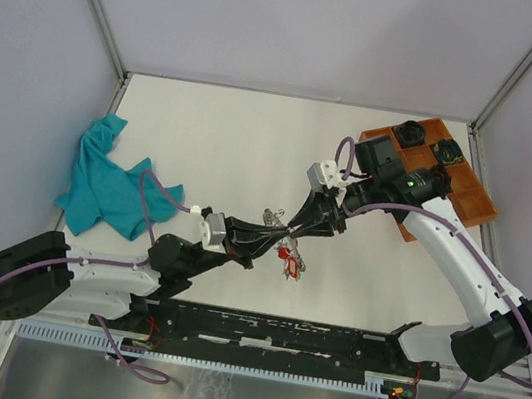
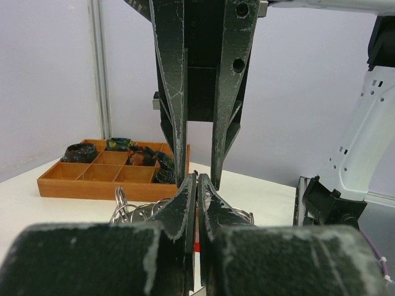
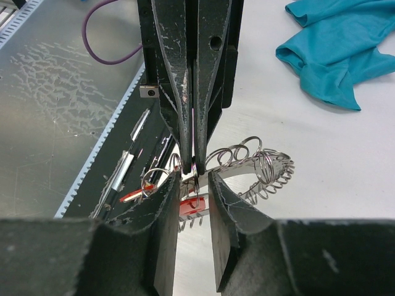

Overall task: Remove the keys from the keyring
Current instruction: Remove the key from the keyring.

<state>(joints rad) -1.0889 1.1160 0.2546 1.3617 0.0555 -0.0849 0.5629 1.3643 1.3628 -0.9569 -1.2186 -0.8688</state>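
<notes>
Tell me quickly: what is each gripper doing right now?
Left gripper: closed, pinching the keyring.
Right gripper: jaws part open around it; grip cannot be told.

Crumpled teal cloth (image 1: 106, 184) on white table (image 1: 234, 144), wooden divided tray (image 1: 469, 196) (dark items inside) far right

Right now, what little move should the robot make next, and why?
Probably close the right fingers on the red-tagged key showing in their gap. The left fingers pinch the keyring, so gripping the key could let it be worked off.
</notes>
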